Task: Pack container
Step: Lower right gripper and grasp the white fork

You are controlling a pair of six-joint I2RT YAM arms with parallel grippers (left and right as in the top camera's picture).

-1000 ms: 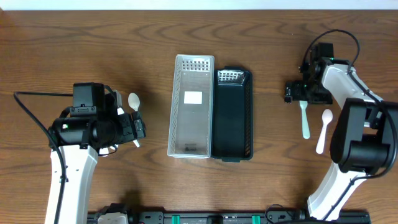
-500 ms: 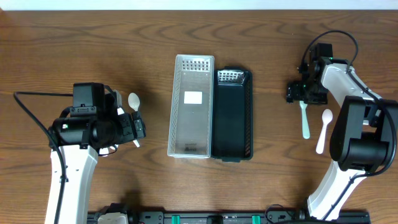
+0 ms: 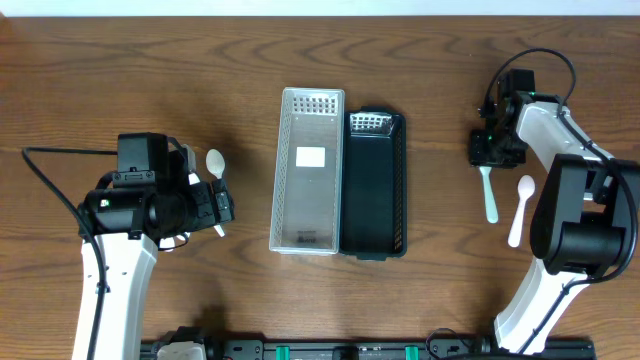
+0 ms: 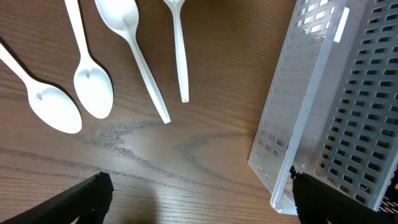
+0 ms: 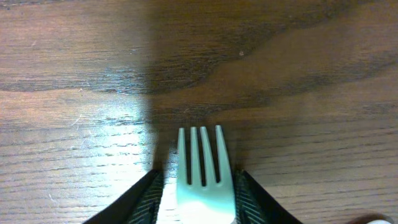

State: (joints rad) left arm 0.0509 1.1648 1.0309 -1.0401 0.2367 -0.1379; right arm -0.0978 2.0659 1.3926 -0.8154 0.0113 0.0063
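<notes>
Straddling a fork with the right claw, grip hard to tell. Holding left claw wide open near spoons. Showing a tiny unreadable label in basket.

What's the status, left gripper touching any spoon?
Apart. Left wrist view: the left gripper fingertips sit at the frame's bottom edge, a plain gap short of the spoons.

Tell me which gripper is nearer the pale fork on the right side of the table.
Right. The right gripper stands over the fork's tines, a finger on either side; the left gripper is far across the table, beyond the clear basket.
</notes>
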